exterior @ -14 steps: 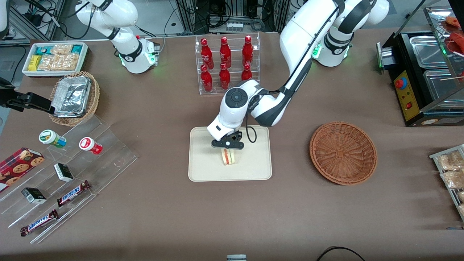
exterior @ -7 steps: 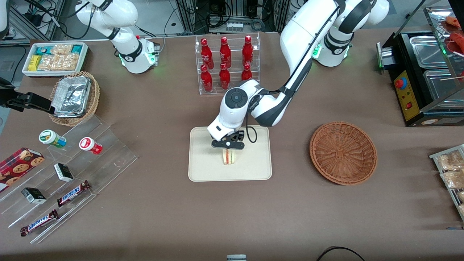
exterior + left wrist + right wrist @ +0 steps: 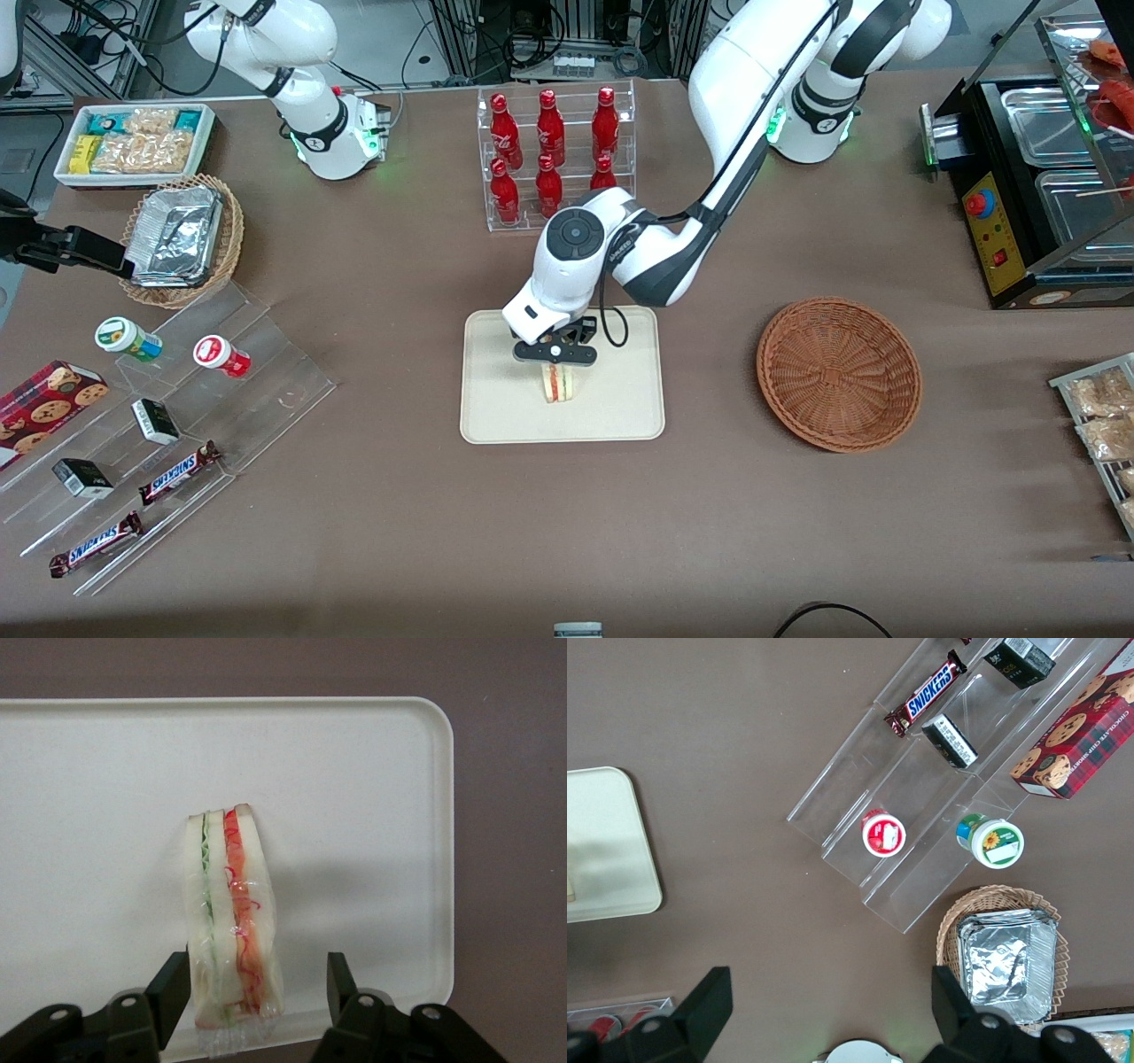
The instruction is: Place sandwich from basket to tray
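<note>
One sandwich [image 3: 556,383] is now standing on edge on the tray [image 3: 496,416], near its middle, and I am reading the hand [image 3: 555,353] as released: in the wrist view both fingers [image 3: 170,990] are standing clear of the wrapped wedge, with a visible gap on the side of the red filling and the other finger just beside the bread without pinching it. Compared with a second ago the hand is sitting slightly higher and a touch farther left in the front view, so I am taking it that I am lifting off after the drop; the sandwich itself is not shifting between the frames and is staying upright on its own. The basket [image 3: 839,373] is lying well apart, toward the working arm's end of the table, and it is showing nothing inside. I am judging the placement as essentially done; what is remaining is a clean retreat. Main risk I am watching: the fingers are straddling the wedge, and a sideways drift while rising could tip it, since it is balancing on a narrow edge and the wrapper looks slippery. I am planning a straight vertical withdrawal before any lateral motion.
</note>
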`<state>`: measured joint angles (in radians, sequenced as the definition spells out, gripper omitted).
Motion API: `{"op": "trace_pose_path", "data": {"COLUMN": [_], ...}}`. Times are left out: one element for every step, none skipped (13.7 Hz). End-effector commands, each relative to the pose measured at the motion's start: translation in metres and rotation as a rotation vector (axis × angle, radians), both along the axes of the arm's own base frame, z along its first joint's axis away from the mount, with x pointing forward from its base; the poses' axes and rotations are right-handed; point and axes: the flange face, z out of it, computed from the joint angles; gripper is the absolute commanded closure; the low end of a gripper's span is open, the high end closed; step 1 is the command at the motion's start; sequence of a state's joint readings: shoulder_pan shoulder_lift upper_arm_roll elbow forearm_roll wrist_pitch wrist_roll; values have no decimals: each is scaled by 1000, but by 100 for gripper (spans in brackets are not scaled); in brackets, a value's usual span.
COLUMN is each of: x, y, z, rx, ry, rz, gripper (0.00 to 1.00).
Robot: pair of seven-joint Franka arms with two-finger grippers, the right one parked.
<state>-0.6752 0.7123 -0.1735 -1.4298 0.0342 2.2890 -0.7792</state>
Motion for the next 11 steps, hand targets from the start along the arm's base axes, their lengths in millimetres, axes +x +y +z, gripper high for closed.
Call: {"op": "trace_pose_path", "data": {"x": [-2, 0, 8, 16, 20, 22, 25, 25, 28, 33, 35], "y": [9, 17, 33, 49, 65, 76, 93, 111, 131, 157, 176], "z": [31, 42, 59, 76, 97, 112, 132, 153, 170, 189, 205], "rx": [33, 59, 89, 116, 137, 153, 178, 203, 230, 249, 258], "ry": [14, 23, 22, 19, 20, 21, 27, 39, 56, 70, 77], "rz": [6, 11, 30, 41, 56, 70, 90, 88, 63, 67, 68], "gripper": [22, 17, 4, 2, 2, 1, 1, 1, 1, 1, 1]}}
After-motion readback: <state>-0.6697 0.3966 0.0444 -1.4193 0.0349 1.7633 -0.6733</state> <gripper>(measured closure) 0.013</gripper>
